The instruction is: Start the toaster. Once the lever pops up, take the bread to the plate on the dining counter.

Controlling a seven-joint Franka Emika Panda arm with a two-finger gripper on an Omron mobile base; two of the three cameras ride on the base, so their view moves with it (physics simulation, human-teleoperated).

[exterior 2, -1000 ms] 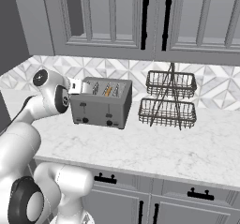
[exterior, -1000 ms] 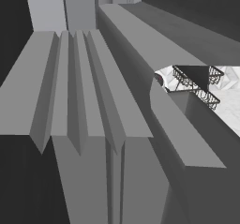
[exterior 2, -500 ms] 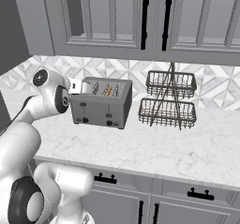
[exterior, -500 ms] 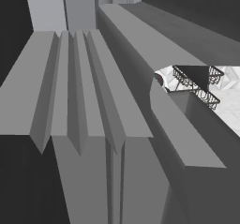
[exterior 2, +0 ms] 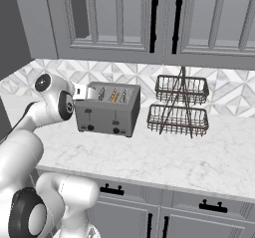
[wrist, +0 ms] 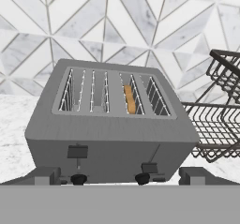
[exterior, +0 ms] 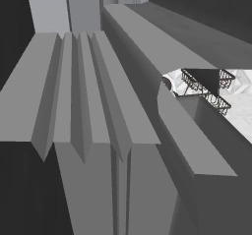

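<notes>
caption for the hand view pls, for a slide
Open jaws hover before a grey toaster, bread in its right slot, wire basket alongside.

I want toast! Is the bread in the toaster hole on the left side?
No, in the hand view the bread sits in a slot on the right half of the toaster, while the left slots look empty.

bread (wrist: 130, 99) in toaster (exterior 2: 107, 110) — basket rack (exterior 2: 178, 107) right

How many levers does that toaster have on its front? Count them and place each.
2. On the toaster, the left lever sits higher on the front; the right lever sits lower, below the slot holding the bread.
</notes>
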